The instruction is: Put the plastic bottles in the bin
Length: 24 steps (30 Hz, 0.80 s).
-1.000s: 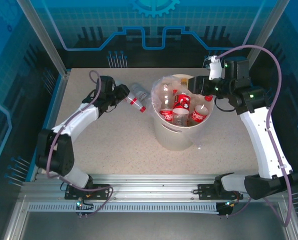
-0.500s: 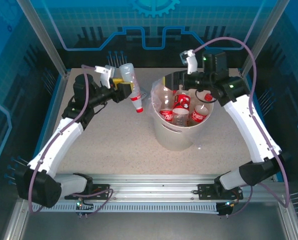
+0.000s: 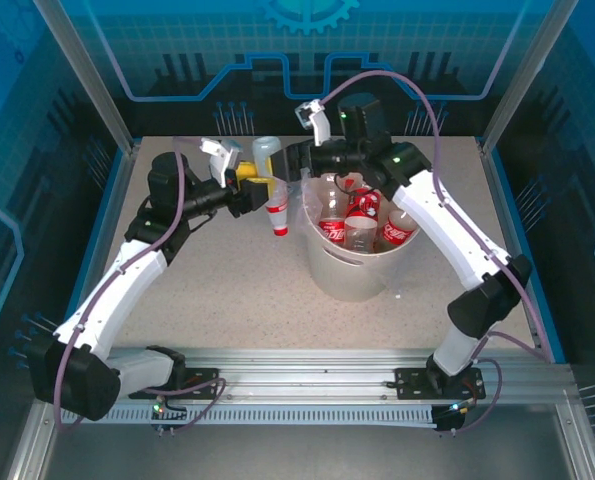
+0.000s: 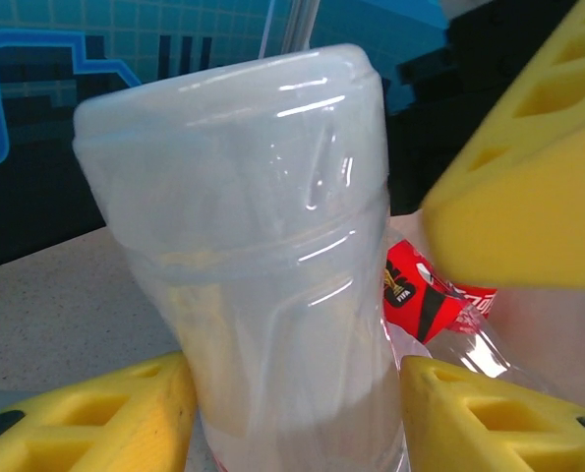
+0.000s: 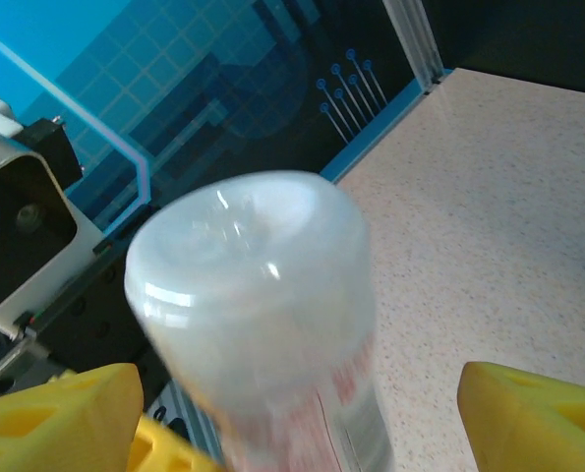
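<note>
Red-labelled bottle [image 3: 274, 205] hangs over the worktop [image 3: 227, 290] toward its far edge. It is just outside the left rim of the bin [image 3: 349, 280] and apart from the other bottles [image 3: 362, 215] lying inside. Its long axis runs nearly upright, red cap down and clear base up, tilted a little. The left gripper [image 3: 254, 180] pinches it across the body, and in the left wrist view the yellow pads [image 4: 489, 413] press against both flanks. The right gripper [image 3: 289, 158] reaches in from over the bin. Its fingers [image 5: 538, 403] are spread wide on either side of the upturned base, with a gap on both sides, holding nothing. The bin lies to the bottle's right, so the carry looks short and sideways. The left arm has the grip and is probably the one to make it, unless the right closes on the base first.
</note>
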Tool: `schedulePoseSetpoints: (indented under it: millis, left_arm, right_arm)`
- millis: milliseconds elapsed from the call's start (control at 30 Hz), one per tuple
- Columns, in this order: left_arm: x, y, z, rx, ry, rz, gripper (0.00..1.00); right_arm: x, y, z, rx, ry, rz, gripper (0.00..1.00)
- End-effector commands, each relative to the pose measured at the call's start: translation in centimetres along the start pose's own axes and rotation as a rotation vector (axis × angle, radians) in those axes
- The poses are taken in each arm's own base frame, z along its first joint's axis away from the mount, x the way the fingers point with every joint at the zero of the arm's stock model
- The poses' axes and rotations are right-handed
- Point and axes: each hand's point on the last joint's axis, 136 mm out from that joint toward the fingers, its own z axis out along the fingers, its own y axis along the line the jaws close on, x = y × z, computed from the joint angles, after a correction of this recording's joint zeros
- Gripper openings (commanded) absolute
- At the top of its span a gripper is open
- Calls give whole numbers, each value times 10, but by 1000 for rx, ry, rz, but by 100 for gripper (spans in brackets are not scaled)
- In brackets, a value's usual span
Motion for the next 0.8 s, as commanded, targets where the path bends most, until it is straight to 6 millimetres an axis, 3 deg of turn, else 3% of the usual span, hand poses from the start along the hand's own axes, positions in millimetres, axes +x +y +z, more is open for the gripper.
schedulePoseSetpoints:
  millis: [0,167,333,500,567,633,767]
  left_arm:
    - [-1,-9,2,45,-1,44,55]
    - [0,-9,3,46,2,41,55]
    - [2,-9,3,47,6,32,55]
    - [0,-9,3,41,5,24,56]
    - [-4,-9,1,26,-1,20,67]
    - [-9,-10,-4,13,-18,24,96]
    - [-23,-24,-18,17,-66,43,99]
  right_arm:
    - [-18,22,8,-66,-45,-45,84]
    - [-17,20,17,-63,-42,-34,77]
    - [-17,16,15,-32,-50,-42,60]
    - [-20,16,14,-31,-61,-52,52]
    - [-23,16,13,-28,-72,-60,51]
    - [-28,17,11,-21,-89,-74,51]
    - [-51,20,-7,1,-172,-115,50]
